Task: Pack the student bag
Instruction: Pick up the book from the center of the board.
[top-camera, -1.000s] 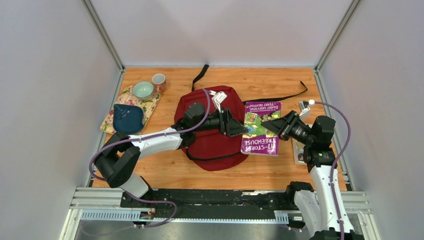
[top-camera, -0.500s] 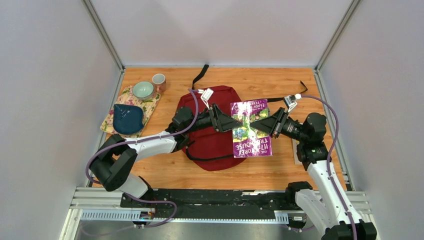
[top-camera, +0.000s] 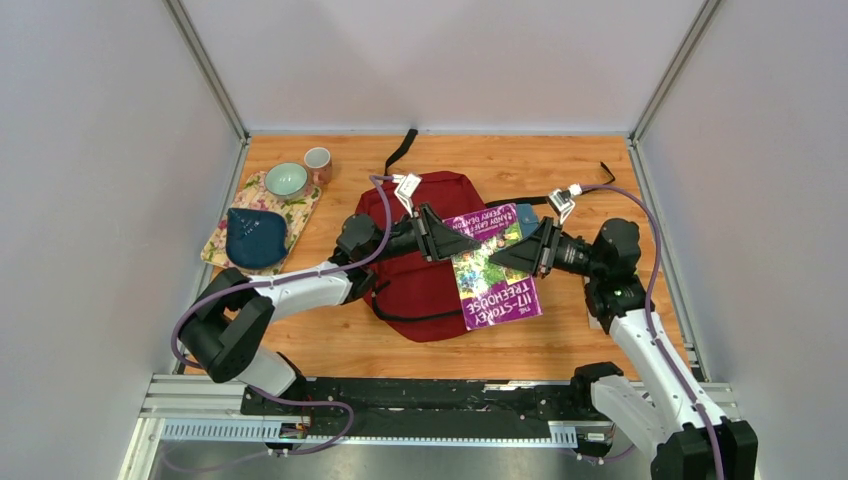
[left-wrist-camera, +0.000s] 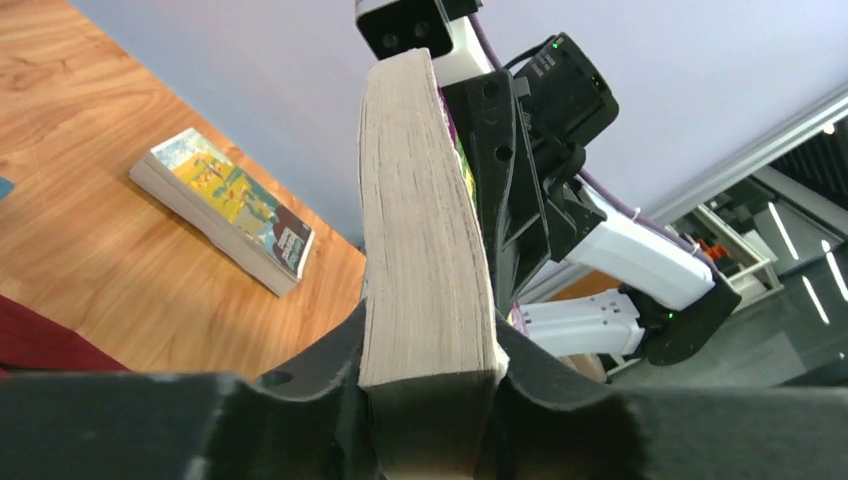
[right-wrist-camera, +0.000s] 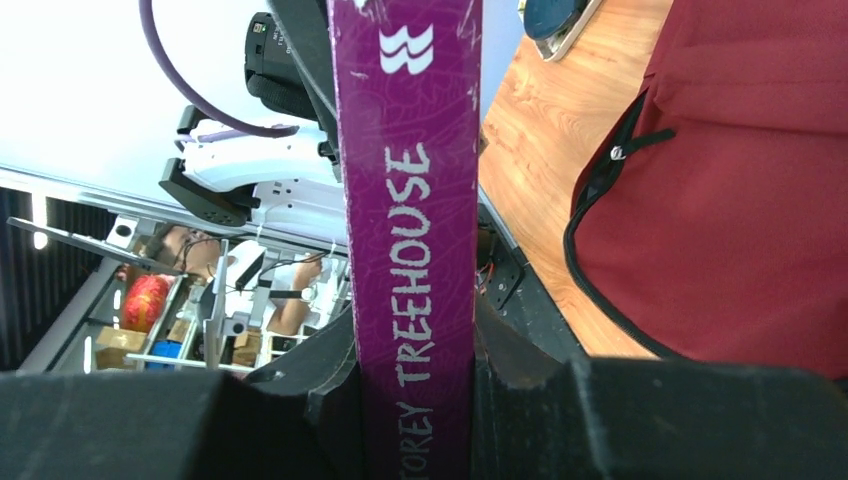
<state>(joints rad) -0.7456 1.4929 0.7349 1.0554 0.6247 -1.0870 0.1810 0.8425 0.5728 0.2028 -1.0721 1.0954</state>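
Both arms have moved the purple book (top-camera: 495, 280) to the left. One second ago it was already held up, at the right edge of the bag. Now it is still up in the air and tipped, over the right side of the student bag (top-camera: 420, 290).

The bag lies flat in the middle of the bench, between the two arms. I cannot tell if its zip is open.

The left end effector (top-camera: 452, 243) is pressed on the page side of the book, with one finger on each cover. The right end effector (top-camera: 512, 258) is pinching the spine side in the same way. So the book hangs between them like a little bridge.

I think the job right now is to bring the book to the bag's mouth and slide it in. To do that well, both arms should move together and at the same speed. If one pulls ahead, the book could twist or slip out. A thin edge should go in first. The bag is soft, so its mouth may fall shut, and one arm may need to let go and hold it open.
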